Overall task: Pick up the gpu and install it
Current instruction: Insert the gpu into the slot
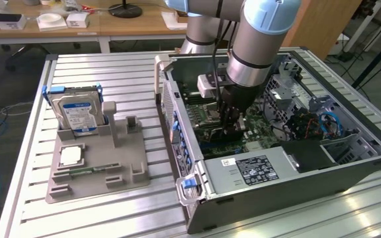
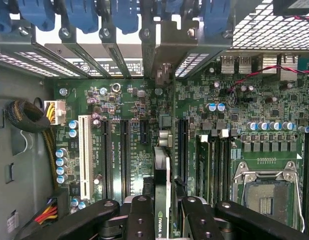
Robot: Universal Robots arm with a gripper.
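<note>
The gpu (image 2: 162, 167) shows edge-on in the wrist view, a thin dark card with a green logo on its upper edge. My gripper (image 2: 164, 205) is shut on it, one black finger (image 2: 139, 215) on each side. The card hangs upright just above the green motherboard (image 2: 129, 100), between the black expansion slots (image 2: 123, 150), with one end toward the rear bracket openings (image 2: 164, 70). In the exterior view my gripper (image 1: 233, 126) reaches straight down into the open computer case (image 1: 296, 183), over the motherboard's middle. I cannot tell whether the card's lower edge touches a slot.
A white slot (image 2: 85, 155) and the empty CPU socket (image 2: 267, 195) flank the card. On the exterior view's left, a grey holder (image 1: 97, 168) carries a hard drive (image 1: 78, 111), a processor chip (image 1: 70, 156) and a memory stick (image 1: 85, 171). The power supply (image 1: 257, 168) lies nearby.
</note>
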